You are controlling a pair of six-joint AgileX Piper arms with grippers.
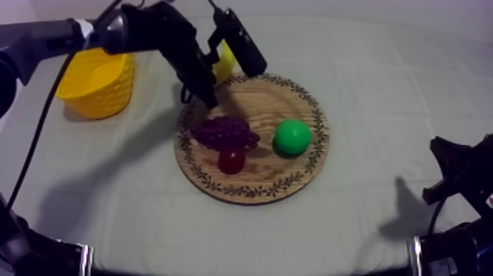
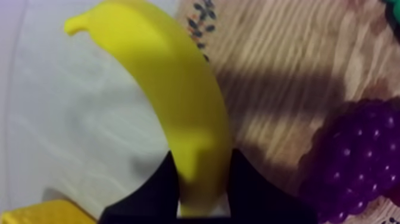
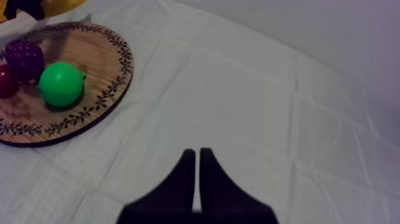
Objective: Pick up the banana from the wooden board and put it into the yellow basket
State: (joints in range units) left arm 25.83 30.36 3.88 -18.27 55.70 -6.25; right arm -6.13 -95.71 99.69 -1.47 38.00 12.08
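Observation:
The yellow banana [image 2: 172, 89] is clamped between the black fingers of my left gripper [image 2: 201, 167], which is shut on it at one end. It hangs over the rim of the round wooden board [image 2: 280, 65], its tip above the cloth. From above, my left gripper [image 1: 217, 77] holds the banana [image 1: 224, 60] at the board's [image 1: 252, 187] far left rim. The yellow basket [image 1: 99, 84] stands to the left of that. My right gripper [image 3: 196, 161] is shut on nothing, low over bare cloth at the table's right side [image 1: 446, 170].
On the board lie a purple bunch of grapes [image 1: 224, 132], a small red fruit [image 1: 232, 160] and a round green one [image 1: 293, 136]. The grapes [image 2: 357, 155] sit close beside the held banana. Bare cloth stretches between the board and the basket.

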